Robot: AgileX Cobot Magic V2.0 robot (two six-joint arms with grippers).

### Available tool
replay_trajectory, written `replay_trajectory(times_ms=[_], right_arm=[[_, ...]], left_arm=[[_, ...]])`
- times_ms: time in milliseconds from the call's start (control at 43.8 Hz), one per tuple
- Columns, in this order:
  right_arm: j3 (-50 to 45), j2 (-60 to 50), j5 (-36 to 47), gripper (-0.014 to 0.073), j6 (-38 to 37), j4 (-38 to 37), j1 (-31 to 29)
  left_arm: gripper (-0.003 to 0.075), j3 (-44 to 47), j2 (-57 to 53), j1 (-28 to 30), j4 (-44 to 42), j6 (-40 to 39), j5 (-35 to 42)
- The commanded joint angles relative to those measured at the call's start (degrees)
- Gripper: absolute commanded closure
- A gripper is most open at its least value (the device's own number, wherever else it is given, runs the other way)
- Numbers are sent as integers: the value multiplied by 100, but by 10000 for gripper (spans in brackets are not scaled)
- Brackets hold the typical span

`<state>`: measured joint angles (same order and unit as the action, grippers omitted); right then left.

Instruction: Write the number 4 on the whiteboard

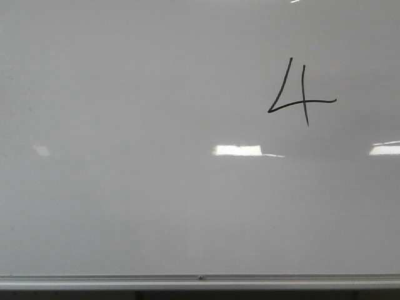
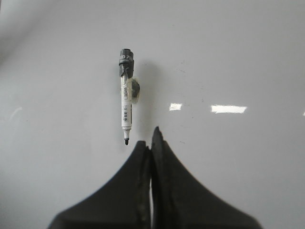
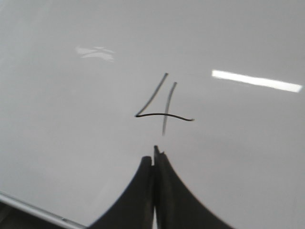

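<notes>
The number 4 [image 1: 300, 100] stands in black on the whiteboard [image 1: 125, 206]; the left claw [image 2: 151, 143] is closed and empty beside a marker [image 2: 126, 102]; the right claw [image 3: 155, 155] is closed and empty near the digit.

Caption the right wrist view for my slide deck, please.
Shut right gripper just below the finished number 4 on the whiteboard.
</notes>
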<state>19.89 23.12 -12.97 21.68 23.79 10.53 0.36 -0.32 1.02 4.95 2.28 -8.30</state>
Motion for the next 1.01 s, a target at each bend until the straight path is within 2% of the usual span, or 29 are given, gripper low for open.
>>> replay_trajectory(times_ms=[0,183,343,503,731,983], right_arm=[[-468,-404,1007,657,-904,-688,-257],[-1490,-1167,1239,657,-1714,-1382,-845],[-2011,-1873,1239,657,-1794,-1692,-1207],[-2058,-2484,764,657,-1794,-1692,-1227],[-2058,-2481,284,657,-1794,-1684,-1227],[-2058,-2481,264,657,-1794,-1684,-1227]], left_arm=[[741,35,-79,1,57,-53,453],[741,35,-79,1,57,-53,453],[741,35,-79,1,57,-53,453],[741,35,-79,1,57,-53,453],[741,35,-79,1,57,-53,431],[741,35,-79,1,57,-53,431]])
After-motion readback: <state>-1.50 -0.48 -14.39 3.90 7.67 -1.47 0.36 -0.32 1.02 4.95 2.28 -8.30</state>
